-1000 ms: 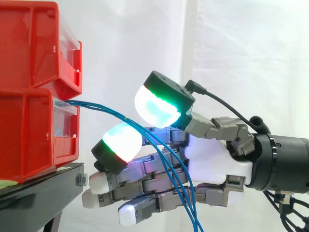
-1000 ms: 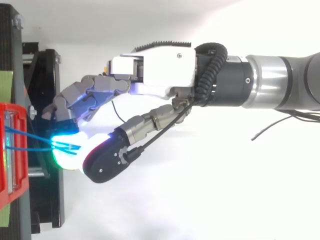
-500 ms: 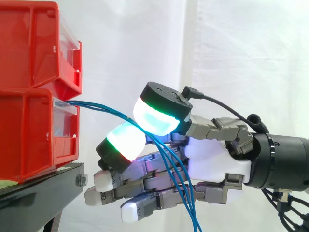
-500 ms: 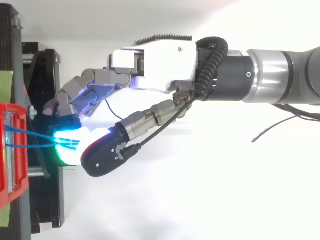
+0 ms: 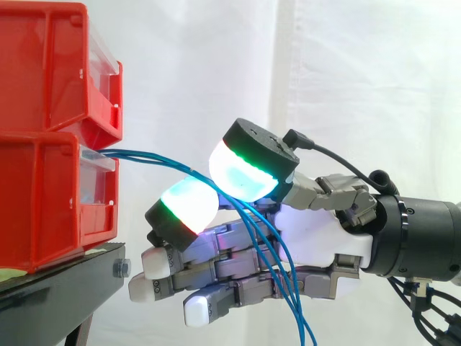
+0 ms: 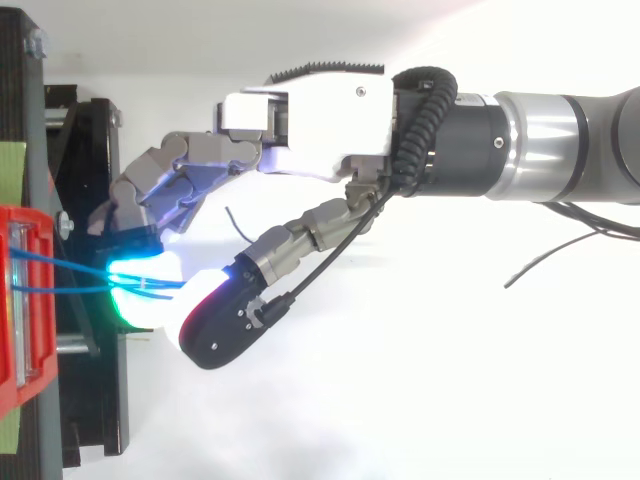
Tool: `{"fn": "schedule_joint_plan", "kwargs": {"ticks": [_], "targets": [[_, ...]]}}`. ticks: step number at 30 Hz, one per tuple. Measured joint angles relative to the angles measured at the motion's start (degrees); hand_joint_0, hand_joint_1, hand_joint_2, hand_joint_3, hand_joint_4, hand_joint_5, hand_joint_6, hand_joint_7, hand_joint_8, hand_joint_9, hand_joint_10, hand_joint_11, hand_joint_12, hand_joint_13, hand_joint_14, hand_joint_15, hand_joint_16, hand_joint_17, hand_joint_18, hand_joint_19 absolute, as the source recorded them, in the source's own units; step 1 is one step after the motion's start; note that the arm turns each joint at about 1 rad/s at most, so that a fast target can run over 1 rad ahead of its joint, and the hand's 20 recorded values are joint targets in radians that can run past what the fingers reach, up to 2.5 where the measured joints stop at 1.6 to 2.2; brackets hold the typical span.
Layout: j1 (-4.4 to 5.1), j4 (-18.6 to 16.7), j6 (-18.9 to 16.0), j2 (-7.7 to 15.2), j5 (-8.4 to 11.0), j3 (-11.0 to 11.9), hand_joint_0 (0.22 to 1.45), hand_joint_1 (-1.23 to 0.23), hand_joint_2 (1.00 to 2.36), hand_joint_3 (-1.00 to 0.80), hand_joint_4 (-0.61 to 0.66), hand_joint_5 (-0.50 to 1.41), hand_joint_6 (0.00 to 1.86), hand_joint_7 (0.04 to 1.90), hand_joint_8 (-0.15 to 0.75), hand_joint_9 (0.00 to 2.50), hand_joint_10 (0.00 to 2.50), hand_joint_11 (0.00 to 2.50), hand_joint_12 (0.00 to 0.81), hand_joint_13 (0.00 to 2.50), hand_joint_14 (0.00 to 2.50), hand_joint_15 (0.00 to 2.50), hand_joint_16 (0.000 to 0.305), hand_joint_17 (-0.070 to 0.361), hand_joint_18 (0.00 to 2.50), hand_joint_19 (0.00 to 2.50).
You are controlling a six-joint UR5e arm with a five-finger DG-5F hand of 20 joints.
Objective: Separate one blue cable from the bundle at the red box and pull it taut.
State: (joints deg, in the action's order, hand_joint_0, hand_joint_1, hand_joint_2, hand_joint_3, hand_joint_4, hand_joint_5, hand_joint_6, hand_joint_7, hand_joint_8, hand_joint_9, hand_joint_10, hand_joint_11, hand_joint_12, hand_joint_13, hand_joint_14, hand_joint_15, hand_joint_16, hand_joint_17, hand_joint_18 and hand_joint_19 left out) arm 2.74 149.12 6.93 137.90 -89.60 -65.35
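Note:
A bundle of thin blue cables (image 5: 155, 160) comes out of the lower red bin (image 5: 43, 209) and runs right to my hand (image 5: 317, 231). There the cables pass between the green-glowing thumb pad (image 5: 248, 169) and a curled finger's glowing pad (image 5: 184, 209), which pinch them. Past the pinch they droop across the palm and off the bottom edge. From above, the cables (image 6: 60, 275) reach from the red bin (image 6: 20, 300) into the cyan glow where the thumb meets the finger. The other fingers (image 5: 187, 277) lie fairly straight below, pointing at the bins.
A second red bin (image 5: 43, 65) is stacked on the lower one. Both rest on the black stand (image 5: 57, 285), whose edge lies just left of the fingertips. A white curtain hangs behind. The arm (image 6: 560, 140) enters from the right.
The thumb is still closed against the finger pad over the cables. The hand has shifted slightly right, and the drooping cable ends have swung right with it.

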Motion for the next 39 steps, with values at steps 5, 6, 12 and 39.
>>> {"fn": "schedule_joint_plan", "kwargs": {"ticks": [5, 6, 12, 39], "targets": [[-0.04, 0.0, 0.0, 0.0, -0.03, 0.0, 0.61, -0.63, 1.00, -0.50, 0.15, -0.18, 0.84, 1.02, 0.295, 0.66, 0.02, 0.51, 0.346, 0.42, 0.01, 0.27, 0.045, 0.100, 0.54, 0.65], [-0.04, 0.0, 0.0, 0.0, -0.03, 0.0, 0.60, -0.62, 1.00, -0.50, 0.15, -0.18, 0.84, 1.02, 0.297, 0.66, 0.01, 0.51, 0.346, 0.42, 0.01, 0.27, 0.045, 0.100, 0.55, 0.65], [-0.02, -0.2, 0.2, 0.0, 0.01, 0.0, 0.64, -0.58, 1.01, -0.42, 0.13, -0.18, 0.84, 1.05, 0.298, 0.68, 0.01, 0.52, 0.342, 0.42, 0.01, 0.27, 0.044, 0.099, 0.55, 0.66], [0.16, 2.3, -0.7, 0.0, 0.33, 1.1, 0.66, -0.76, 1.02, -0.23, 0.05, -0.19, 0.87, 1.11, 0.304, 0.80, 0.02, 0.81, 0.349, 0.45, 0.01, 0.29, 0.044, 0.100, 0.59, 0.64]]}}
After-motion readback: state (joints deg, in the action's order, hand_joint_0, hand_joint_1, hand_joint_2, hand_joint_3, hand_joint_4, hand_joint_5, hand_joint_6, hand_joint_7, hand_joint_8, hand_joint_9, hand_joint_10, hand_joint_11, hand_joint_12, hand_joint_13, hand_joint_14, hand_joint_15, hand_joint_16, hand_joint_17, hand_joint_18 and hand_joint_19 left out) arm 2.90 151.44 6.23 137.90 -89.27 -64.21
